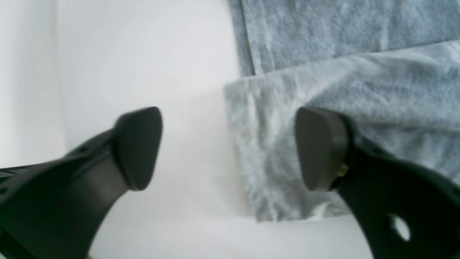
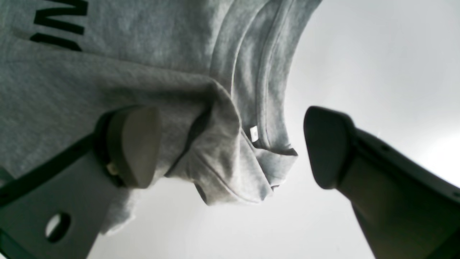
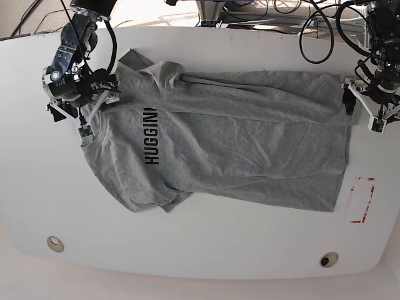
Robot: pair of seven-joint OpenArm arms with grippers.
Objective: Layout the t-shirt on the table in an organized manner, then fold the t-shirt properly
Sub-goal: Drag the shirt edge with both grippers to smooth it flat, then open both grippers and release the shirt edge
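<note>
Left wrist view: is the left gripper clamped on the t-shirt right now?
No, the left gripper stands wide open, one finger over the bare table and the other above the t-shirt hem, nothing pinched between them.

A robotics lab: white table [image 3: 206,250] with red dashed rectangle [image 3: 360,200], cables [image 3: 315,28].

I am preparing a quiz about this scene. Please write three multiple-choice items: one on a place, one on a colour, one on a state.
1. Where is the red dashed mark?
A. beside the t-shirt's hem end
B. beside its collar
C. under its lettering

2. What colour is the lettering?
A. red
B. black
C. white

3. How do the jaws of the left gripper stand?
A. shut on the t-shirt
B. shut, holding nothing
C. open

Key: 1 A, the mark lies on the table past the hem; 2 B, black letters on grey cloth; 3 C, a wide gap shows between them.
</note>
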